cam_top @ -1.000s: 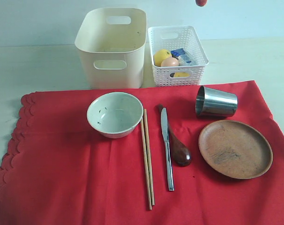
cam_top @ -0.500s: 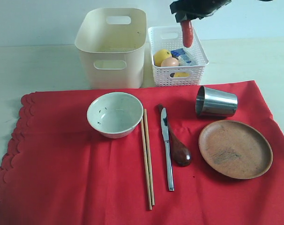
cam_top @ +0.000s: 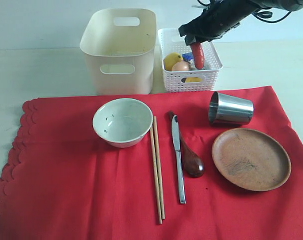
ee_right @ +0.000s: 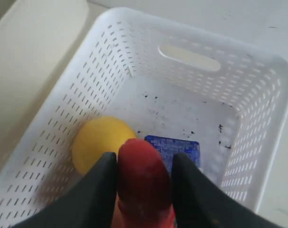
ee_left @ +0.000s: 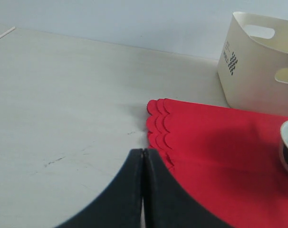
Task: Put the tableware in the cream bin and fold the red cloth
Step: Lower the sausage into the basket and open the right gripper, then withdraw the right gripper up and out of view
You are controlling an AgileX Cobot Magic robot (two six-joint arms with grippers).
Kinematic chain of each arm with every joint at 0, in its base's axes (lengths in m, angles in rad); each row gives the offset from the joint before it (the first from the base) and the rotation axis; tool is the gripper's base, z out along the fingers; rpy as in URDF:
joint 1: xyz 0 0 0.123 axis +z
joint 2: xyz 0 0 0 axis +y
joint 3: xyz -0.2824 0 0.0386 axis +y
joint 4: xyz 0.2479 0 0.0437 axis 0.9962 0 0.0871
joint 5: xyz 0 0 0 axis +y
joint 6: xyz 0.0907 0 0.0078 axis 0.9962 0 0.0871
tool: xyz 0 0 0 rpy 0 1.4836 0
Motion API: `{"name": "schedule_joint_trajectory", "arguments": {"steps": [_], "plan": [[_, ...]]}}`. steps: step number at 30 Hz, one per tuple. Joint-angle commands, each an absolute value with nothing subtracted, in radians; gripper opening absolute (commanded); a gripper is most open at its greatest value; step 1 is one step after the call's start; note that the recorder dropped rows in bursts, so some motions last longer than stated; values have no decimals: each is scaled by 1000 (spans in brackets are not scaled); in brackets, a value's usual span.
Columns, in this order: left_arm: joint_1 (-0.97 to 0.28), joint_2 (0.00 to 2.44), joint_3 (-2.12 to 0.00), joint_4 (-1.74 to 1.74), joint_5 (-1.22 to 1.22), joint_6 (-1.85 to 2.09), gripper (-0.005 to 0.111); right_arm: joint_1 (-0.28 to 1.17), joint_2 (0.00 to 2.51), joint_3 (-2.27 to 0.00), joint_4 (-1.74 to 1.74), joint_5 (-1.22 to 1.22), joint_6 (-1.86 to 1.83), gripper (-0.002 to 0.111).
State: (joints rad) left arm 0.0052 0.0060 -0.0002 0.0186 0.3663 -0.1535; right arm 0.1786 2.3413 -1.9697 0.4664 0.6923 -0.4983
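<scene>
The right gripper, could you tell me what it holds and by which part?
The right gripper pinches a red sausage-shaped item by its upper end.

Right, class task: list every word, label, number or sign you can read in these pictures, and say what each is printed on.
Cream bin, left wrist view: a small sticker with a black-and-white checker pattern and a line of tiny print beside it; too small to read.
Blue carton in the white basket: any print is too blurred to make out.
Nothing else shows any writing, so no text can be quoted.
</scene>
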Motion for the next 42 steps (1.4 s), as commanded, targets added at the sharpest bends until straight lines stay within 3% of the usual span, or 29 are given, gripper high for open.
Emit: {"name": "schedule_joint_trajectory", "arguments": {"steps": [1,5,8,27,42], "plan": [[1,0,0,19,361,-156,0,174,2334,-1970,470,667,-504,54],[1,0,0,19,361,-156,0,174,2317,-1970,470,673,-504,70],[1,0,0,19,361,-156,0,174,2296,-1970,470,700,-504,74],[1,0,0,19,361,-158,0,174,2146,-1970,322,1137,-274,63],[1,0,0,19,361,-158,0,174,2012,-1970,305,1197,-197,63]]}}
